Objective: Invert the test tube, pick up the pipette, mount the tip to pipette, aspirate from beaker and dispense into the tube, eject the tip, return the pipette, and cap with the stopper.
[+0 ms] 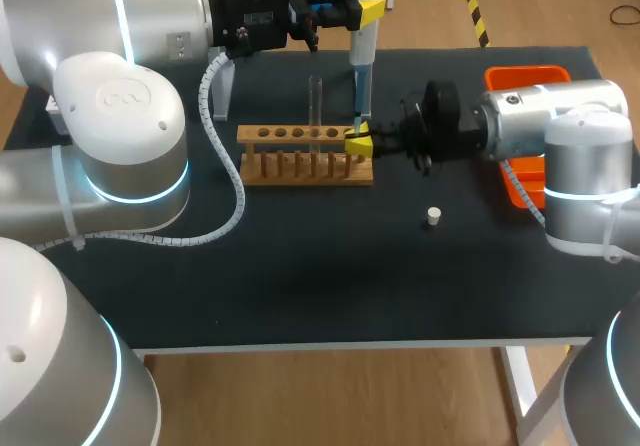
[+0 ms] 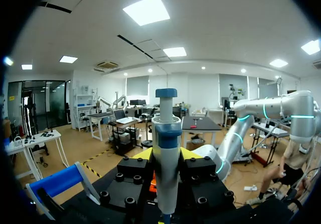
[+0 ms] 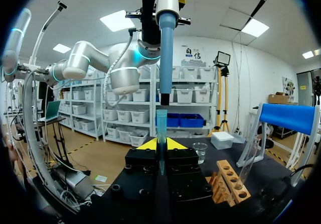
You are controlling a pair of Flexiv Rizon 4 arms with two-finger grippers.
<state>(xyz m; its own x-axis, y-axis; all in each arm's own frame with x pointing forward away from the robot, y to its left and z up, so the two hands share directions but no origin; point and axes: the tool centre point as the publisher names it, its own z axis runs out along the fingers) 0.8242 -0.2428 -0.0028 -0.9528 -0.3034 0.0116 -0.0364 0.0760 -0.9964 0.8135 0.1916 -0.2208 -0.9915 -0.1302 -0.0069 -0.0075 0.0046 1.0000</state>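
Note:
My left gripper (image 1: 365, 11) is shut on the grey and blue pipette (image 1: 361, 61), which hangs upright over the right end of the wooden rack (image 1: 305, 154). In the left wrist view the pipette (image 2: 165, 148) stands between the yellow fingertips (image 2: 142, 154). My right gripper (image 1: 358, 142) is shut on a clear pipette tip (image 3: 161, 133), upright, right under the pipette's nose (image 3: 164, 99). Whether they touch I cannot tell. A glass test tube (image 1: 315, 101) stands upright in the rack. The white stopper (image 1: 433, 216) lies on the mat. A small beaker (image 3: 199, 152) stands beyond the right gripper.
An orange tray (image 1: 525, 74) sits at the table's right edge, behind my right arm. The blue-topped pipette stand (image 3: 288, 118) is at the back, beyond the rack (image 3: 228, 181). The dark mat (image 1: 330, 266) in front of the rack holds only the stopper.

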